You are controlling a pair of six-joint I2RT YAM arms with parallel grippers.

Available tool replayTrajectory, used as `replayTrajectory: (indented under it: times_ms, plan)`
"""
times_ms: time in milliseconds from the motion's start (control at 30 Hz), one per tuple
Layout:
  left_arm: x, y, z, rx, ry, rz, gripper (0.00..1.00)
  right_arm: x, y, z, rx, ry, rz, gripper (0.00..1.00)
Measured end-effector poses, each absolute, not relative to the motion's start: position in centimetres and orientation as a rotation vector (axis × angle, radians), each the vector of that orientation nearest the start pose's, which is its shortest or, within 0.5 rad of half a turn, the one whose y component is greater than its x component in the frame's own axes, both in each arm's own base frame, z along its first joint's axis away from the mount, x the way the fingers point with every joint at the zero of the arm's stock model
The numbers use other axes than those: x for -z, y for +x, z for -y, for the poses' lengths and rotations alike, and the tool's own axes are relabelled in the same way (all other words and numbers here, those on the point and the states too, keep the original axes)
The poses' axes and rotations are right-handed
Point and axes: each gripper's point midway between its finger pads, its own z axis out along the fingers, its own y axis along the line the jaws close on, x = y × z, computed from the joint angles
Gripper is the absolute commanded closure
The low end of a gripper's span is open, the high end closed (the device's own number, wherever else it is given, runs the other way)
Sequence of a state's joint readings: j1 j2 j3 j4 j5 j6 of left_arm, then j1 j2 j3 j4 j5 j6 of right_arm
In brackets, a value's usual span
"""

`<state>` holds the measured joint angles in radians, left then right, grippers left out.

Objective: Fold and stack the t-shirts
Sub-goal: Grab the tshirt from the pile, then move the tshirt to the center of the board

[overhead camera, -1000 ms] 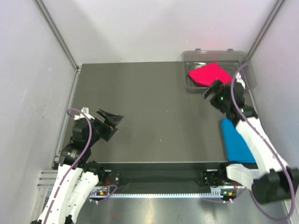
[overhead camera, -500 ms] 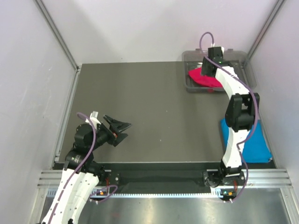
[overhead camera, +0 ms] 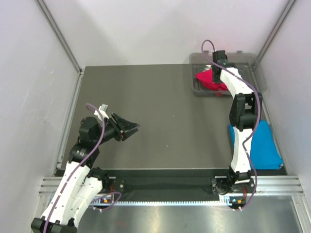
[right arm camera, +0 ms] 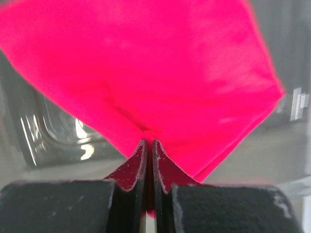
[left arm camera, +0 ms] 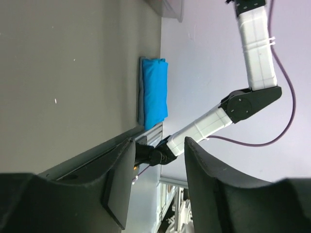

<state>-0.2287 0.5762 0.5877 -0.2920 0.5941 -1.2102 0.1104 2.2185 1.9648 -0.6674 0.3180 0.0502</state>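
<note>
- Over the clear tray (overhead camera: 245, 58) at the far right corner of the table (overhead camera: 160, 97), the right gripper (right arm camera: 148, 141) is now clamped on the crimson-pink t-shirt (right arm camera: 146, 63). A second ago it hung short of the tray with its jaws wide.
- Its wrist view shows the two fingers pressed together, with the cloth drawn into a crease that runs down to the tips, so the pinch looks real rather than a near miss.
- From above, the pink shirt is in the tray, lying roughly flat. Whether any of it is lifted yet cannot be told.
- At the near right edge of the table lies the sky-blue t-shirt (overhead camera: 265, 145), folded, where it was before and well apart from the tray.
- Over the left middle of the table, the left gripper (left arm camera: 158, 143) hovers with its jaws apart and nothing between them. It has crept slightly toward the centre.
- Judgement: the pick of the pink shirt has begun, so the next move is likely to draw it out onto open table for folding, then stack it with the blue one.
- Risk: the pinch takes little cloth, so the shirt may unfurl or slip as it comes out.
</note>
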Motion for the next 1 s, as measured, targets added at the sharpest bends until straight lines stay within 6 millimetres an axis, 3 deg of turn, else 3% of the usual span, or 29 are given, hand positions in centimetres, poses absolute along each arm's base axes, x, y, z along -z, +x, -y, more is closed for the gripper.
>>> replayTrajectory:
  times_ms: [133, 233, 367, 467, 567, 633, 700, 767, 833, 900, 1000]
  plan:
    - [-24.9, 19.7, 18.3, 1.504, -0.542, -2.058, 0.51, -13.7, 56.4, 0.0, 0.352, 0.091, -2.374, 1.00]
    - [-25.4, 19.8, 18.3, 1.507, -0.529, -2.048, 0.51, -18.0, 58.1, 0.3, 0.315, 0.155, -2.264, 1.00]
    - [-26.4, 20.1, 18.5, 1.522, -0.506, -2.020, 0.51, -24.9, 58.2, -0.4, 0.195, 0.231, -2.116, 1.00]
    - [-26.9, 20.4, 18.6, 1.531, -0.499, -2.006, 0.51, -32.3, 56.7, -1.6, 0.077, 0.264, -1.966, 1.00]
    - [-27.4, 20.8, 18.6, 1.529, -0.497, -2.005, 0.50, -41.5, 53.2, -3.7, -0.062, 0.253, -1.774, 1.00]
    - [-28.3, 21.0, 18.7, 1.524, -0.481, -1.995, 0.50, -47.7, 49.9, -5.7, -0.166, 0.226, -1.638, 1.00]
    - [-29.6, 21.2, 18.6, 1.510, -0.451, -1.984, 0.49, -54.1, 45.3, -8.5, -0.308, 0.188, -1.491, 1.00]
    - [-30.9, 21.4, 18.5, 1.492, -0.420, -1.966, 0.49, -59.2, 40.6, -10.8, -0.451, 0.148, -1.365, 1.00]
    - [-32.4, 21.5, 18.3, 1.474, -0.385, -1.939, 0.48, -63.3, 35.4, -13.3, -0.602, 0.096, -1.256, 1.00]
    - [-33.5, 21.6, 18.1, 1.456, -0.359, -1.918, 0.48, -66.2, 30.9, -15.3, -0.756, 0.047, -1.174, 1.00]
    - [-34.5, 21.6, 17.6, 1.423, -0.343, -1.905, 0.48, -67.6, 26.3, -17.7, -0.968, 0.011, -1.120, 1.00]
